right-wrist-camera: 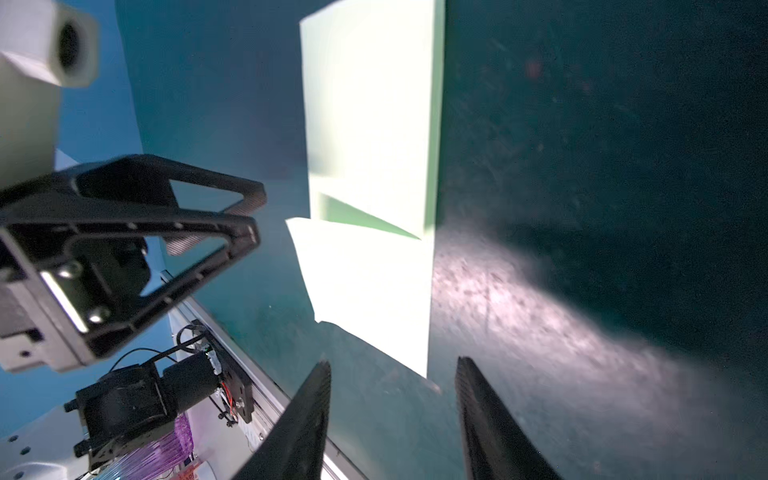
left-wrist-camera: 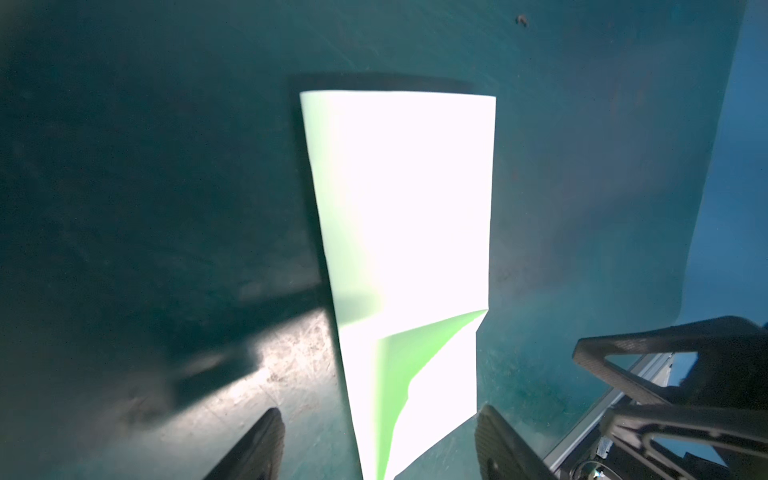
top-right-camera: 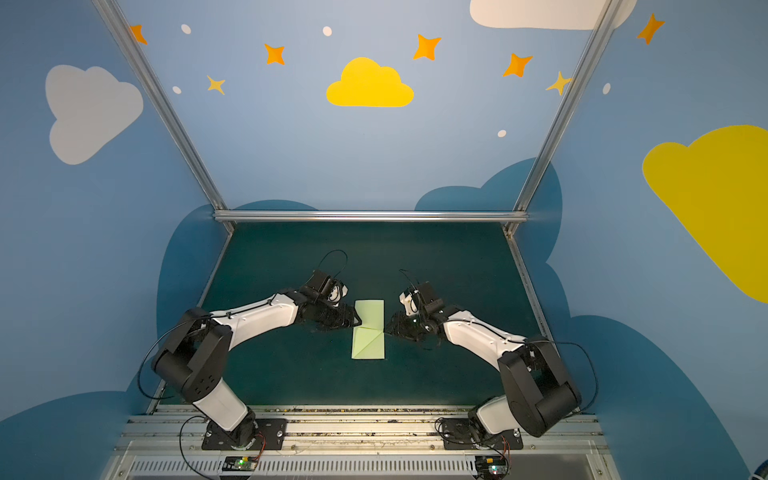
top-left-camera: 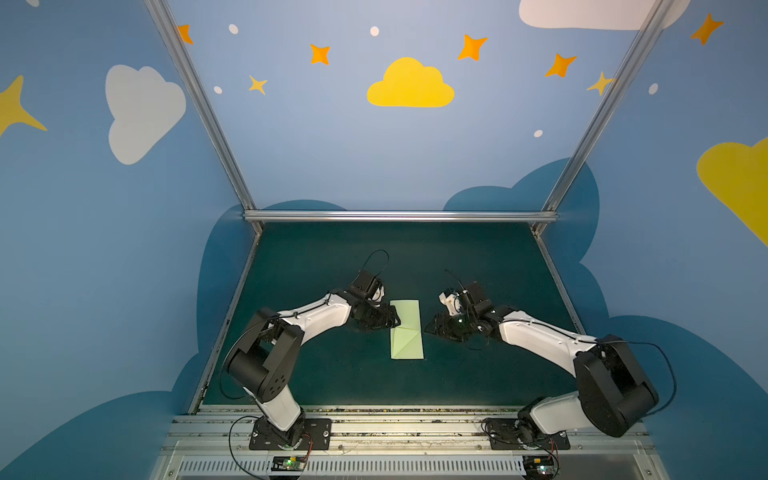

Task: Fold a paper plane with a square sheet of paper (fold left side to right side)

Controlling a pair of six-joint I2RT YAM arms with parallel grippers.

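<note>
The square sheet of paper [top-left-camera: 406,328] [top-right-camera: 368,328] lies flat on the dark green mat, folded into a narrow pale-green strip with a cross crease and a diagonal crease on its near half. No pointed paper plane is in view. My left gripper [top-left-camera: 395,321] [left-wrist-camera: 380,419] sits low at the strip's left edge, open; the paper [left-wrist-camera: 399,208] runs between its fingers [left-wrist-camera: 266,440] without being pinched. My right gripper [top-left-camera: 429,328] [right-wrist-camera: 392,374] is open just off the strip's right edge, with the paper [right-wrist-camera: 370,124] ahead of its fingertips [right-wrist-camera: 478,415] and nothing between them.
The green mat [top-left-camera: 415,257] is bounded by an aluminium rail at the back [top-left-camera: 399,216], slanted rails at both sides and the arm-base rail at the front [top-left-camera: 374,428]. Blue painted walls rise behind and beside. Each wrist view shows the other gripper close by [right-wrist-camera: 166,232] [left-wrist-camera: 665,374].
</note>
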